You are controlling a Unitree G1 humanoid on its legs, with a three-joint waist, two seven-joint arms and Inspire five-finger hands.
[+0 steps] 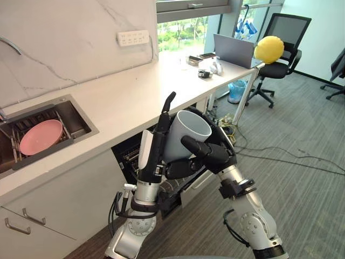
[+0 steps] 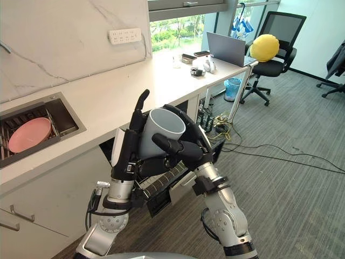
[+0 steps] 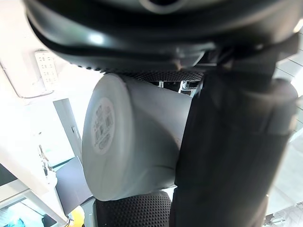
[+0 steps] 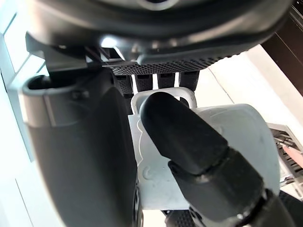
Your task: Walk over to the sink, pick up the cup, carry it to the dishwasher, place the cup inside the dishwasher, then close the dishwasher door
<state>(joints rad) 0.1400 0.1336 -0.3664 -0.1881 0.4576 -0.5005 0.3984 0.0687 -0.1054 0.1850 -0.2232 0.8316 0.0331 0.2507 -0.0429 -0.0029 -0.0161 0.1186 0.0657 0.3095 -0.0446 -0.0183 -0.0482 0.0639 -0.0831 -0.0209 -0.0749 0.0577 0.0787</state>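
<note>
Cup (image 1: 180,139), one, right robot hand (image 1: 212,153) clamped round it, left robot hand (image 1: 157,147) straight-fingered against its side.

The cup (image 1: 177,141) is half buried here: its lower body sits sandwiched between the left hand (image 1: 153,154) and the right hand (image 1: 207,154), whose fingers wrap out of sight behind it. The dishwasher (image 1: 128,155) under the counter (image 1: 124,97) is mostly screened by both arms, so its inside can't be read. Over at the picture's edge the sink (image 1: 74,120) is sliced off, a thin curved bar (image 1: 11,46) above it is cut short too, and the small bits (image 1: 207,69) at the counter's far end are too tiny to name.
</note>
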